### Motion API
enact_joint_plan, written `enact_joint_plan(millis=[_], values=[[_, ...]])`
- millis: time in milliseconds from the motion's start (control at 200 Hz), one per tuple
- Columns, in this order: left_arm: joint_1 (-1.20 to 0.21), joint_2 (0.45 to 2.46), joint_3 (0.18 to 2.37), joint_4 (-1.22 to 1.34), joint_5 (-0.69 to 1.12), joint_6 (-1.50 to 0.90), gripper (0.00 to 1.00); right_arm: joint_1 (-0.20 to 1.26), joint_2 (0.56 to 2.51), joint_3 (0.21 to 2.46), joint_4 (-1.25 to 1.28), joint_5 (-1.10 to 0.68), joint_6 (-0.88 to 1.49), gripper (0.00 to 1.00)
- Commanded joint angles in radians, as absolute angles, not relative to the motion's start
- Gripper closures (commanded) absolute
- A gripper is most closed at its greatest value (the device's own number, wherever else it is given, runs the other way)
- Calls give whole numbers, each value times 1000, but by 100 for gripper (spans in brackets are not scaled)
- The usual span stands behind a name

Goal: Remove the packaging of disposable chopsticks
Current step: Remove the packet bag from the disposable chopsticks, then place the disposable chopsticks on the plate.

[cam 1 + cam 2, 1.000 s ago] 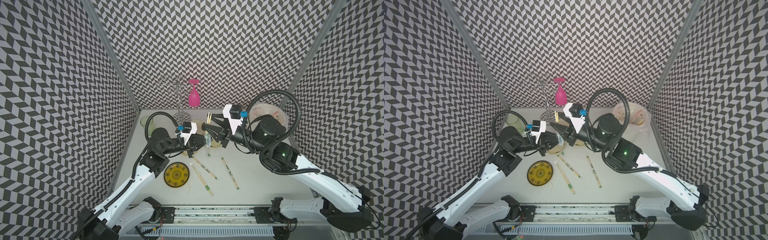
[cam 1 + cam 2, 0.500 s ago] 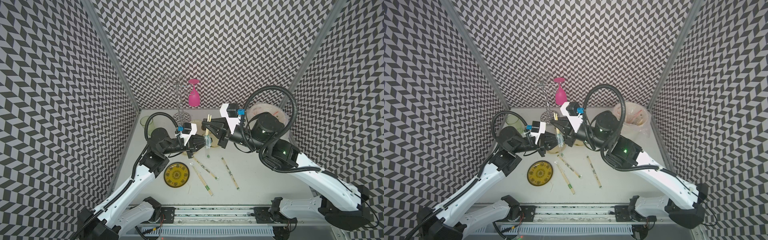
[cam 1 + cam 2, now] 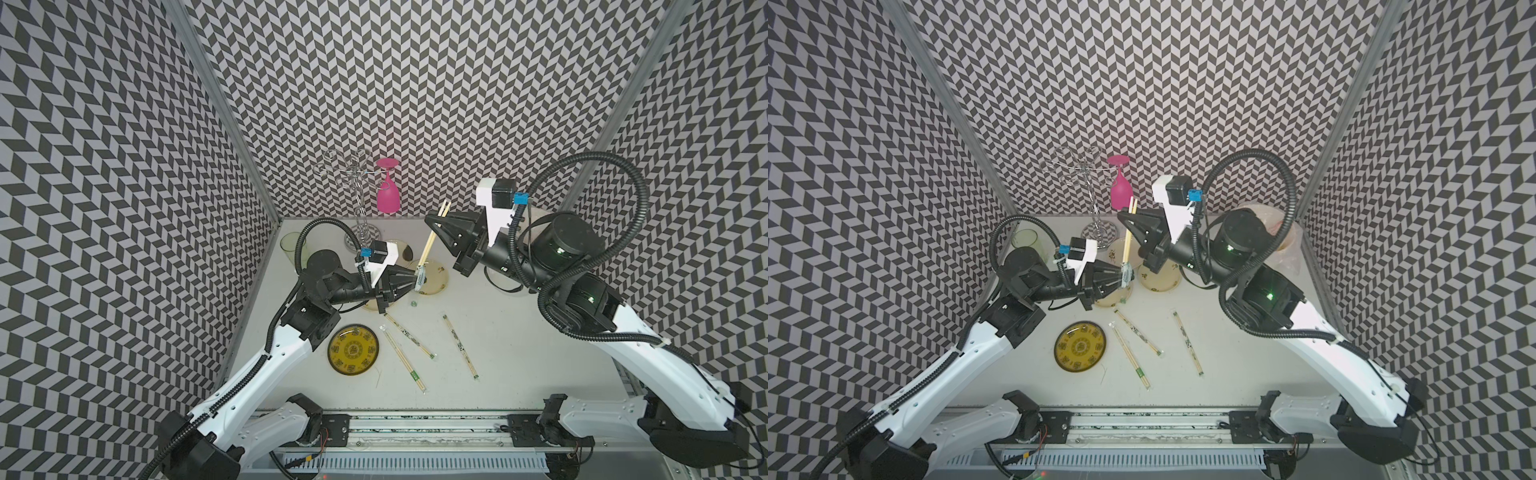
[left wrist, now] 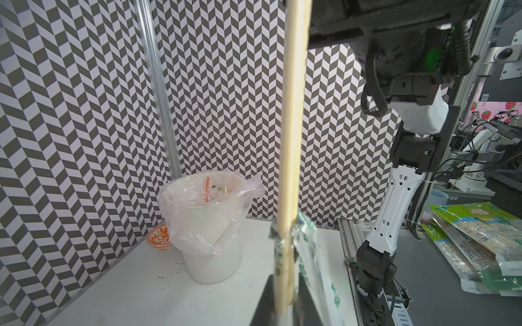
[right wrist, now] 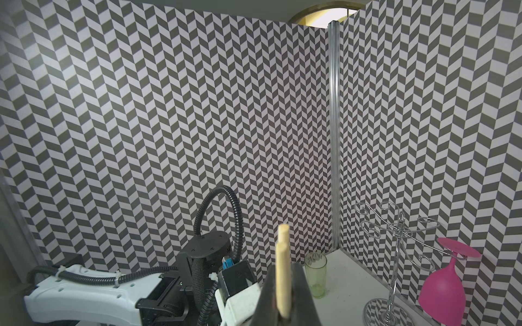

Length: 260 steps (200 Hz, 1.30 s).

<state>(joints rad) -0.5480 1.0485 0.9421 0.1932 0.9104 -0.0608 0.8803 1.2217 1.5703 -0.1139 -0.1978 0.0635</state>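
– Chopsticks: where, in a top view?
– Pale wooden chopstick pair [image 3: 429, 245] slants above the grey worktop [image 3: 519, 374], far centre. Right fingers [image 3: 435, 222] clamp its upper end; left fingers [image 3: 411, 279] pinch the clear green-printed plastic sleeve [image 3: 420, 282] at its lower end.
– Left wrist view?
– Left fingers closed on the crumpled sleeve [image 4: 305, 248]; sticks [image 4: 292, 141] rise from it.
– Right wrist view?
– Right fingers closed tight around the sticks [image 5: 282, 271].

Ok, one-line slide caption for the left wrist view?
Bare chopsticks stick out of the green-printed sleeve pinched in the left tool, lined bin behind.
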Motion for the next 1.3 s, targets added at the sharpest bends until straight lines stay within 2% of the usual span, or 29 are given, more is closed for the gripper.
enact_joint_plan(millis=[0, 360, 561, 711, 931, 1162, 1297], values=[[-556, 1044, 960, 172, 936, -57, 100, 873, 1200, 1585, -36, -185, 67, 100], [-558, 1051, 981, 103, 854, -14, 100, 827, 1171, 1603, 48, -18, 107, 100], [-532, 1000, 982, 69, 628, 11, 100, 711, 1241, 1621, 9, -14, 176, 100], [-473, 949, 954, 106, 461, -20, 100, 596, 1359, 1629, -60, -198, 272, 100], [-389, 919, 931, 146, 406, -75, 100, 474, 1589, 1631, -83, -419, 392, 100], [-347, 922, 933, 138, 377, -91, 100, 448, 1826, 1562, 192, -496, 625, 100], [-345, 924, 931, 141, 378, -91, 100, 450, 2019, 1615, 364, -566, 825, 100]])
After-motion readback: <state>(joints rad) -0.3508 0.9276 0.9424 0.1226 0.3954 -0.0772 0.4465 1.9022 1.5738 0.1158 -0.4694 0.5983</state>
